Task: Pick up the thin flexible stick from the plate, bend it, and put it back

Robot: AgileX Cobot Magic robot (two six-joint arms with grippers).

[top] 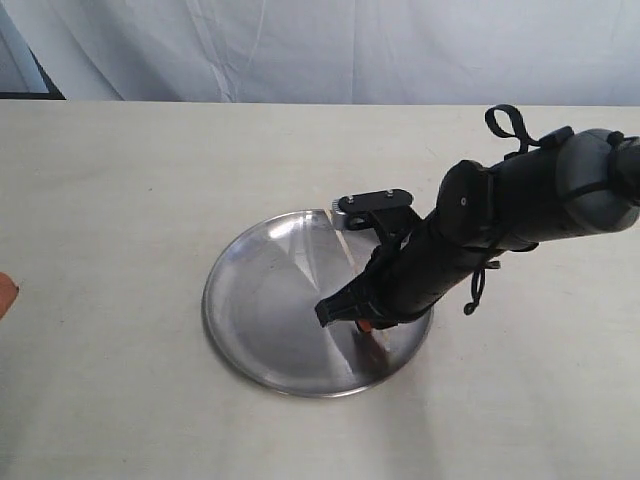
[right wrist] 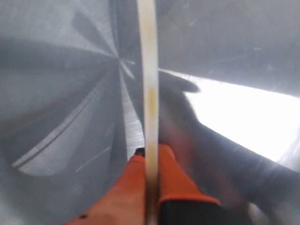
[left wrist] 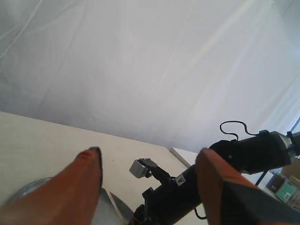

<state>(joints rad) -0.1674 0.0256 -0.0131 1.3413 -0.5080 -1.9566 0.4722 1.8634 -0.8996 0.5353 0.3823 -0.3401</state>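
The thin flexible stick (right wrist: 150, 70) is a pale yellow-tan strand running straight out from between my right gripper's (right wrist: 150, 152) orange fingers (right wrist: 180, 180), which are shut on it just above the plate (right wrist: 56, 93). In the exterior view the right gripper (top: 365, 322) reaches down over the right half of the shiny silver plate (top: 250, 300). The left wrist view shows the stick (left wrist: 112, 202) as a thin pale line over the plate (left wrist: 28, 187). My left gripper (left wrist: 149, 154) is open and holds nothing; only one orange fingertip (top: 5, 295) shows at the exterior view's left edge, well away from the plate.
The plate rests on a beige table (top: 120, 180) with a white cloth backdrop (top: 350, 50) behind. The right arm (top: 520, 200) slants in from the right, its silver wrist camera (top: 350, 215) over the plate's far rim. Boxes (left wrist: 283, 190) stand beyond the table.
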